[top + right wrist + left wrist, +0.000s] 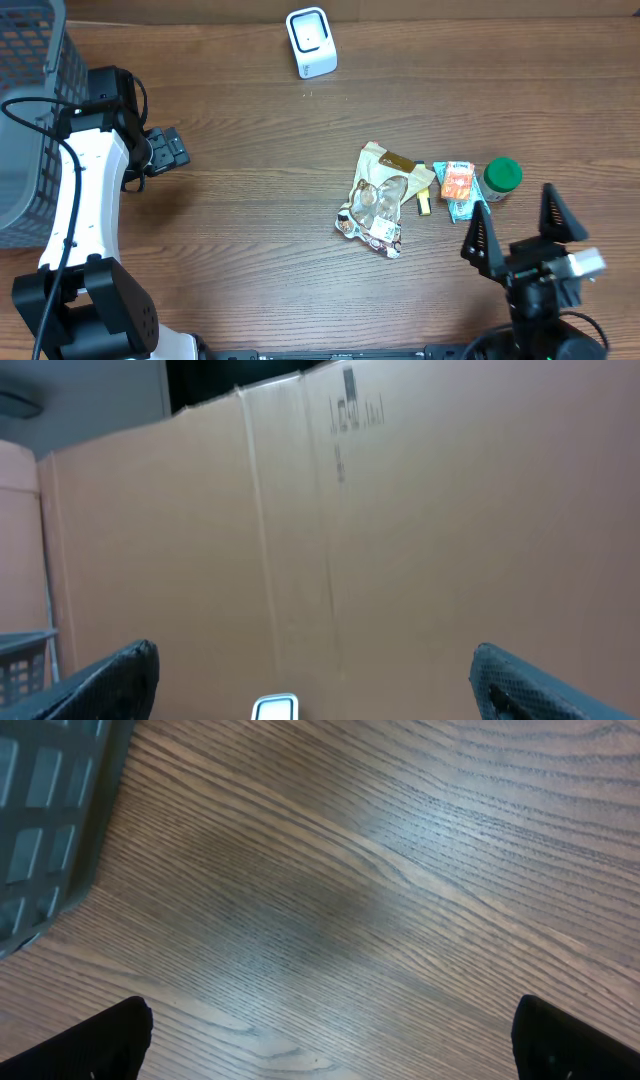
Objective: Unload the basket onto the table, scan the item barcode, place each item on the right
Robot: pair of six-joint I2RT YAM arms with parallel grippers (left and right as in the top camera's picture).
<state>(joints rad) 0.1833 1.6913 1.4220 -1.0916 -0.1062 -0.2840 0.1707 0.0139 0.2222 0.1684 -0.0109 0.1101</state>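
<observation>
A white barcode scanner (311,42) stands at the far middle of the table; its top edge also peeks into the right wrist view as the scanner (273,709). The items lie in a cluster at the right: a crumpled snack bag (378,200), an orange and teal packet (458,185), a green-capped jar (502,177) and a small yellow piece (424,205). My right gripper (515,197) (325,685) is open and empty just in front of the jar, pointing toward the far side. My left gripper (170,150) (335,1060) is open over bare wood at the left.
A grey mesh basket (30,120) (50,810) fills the far left corner, close to my left arm. A cardboard wall (400,530) runs along the back of the table. Bare wood lies between the scanner and the items.
</observation>
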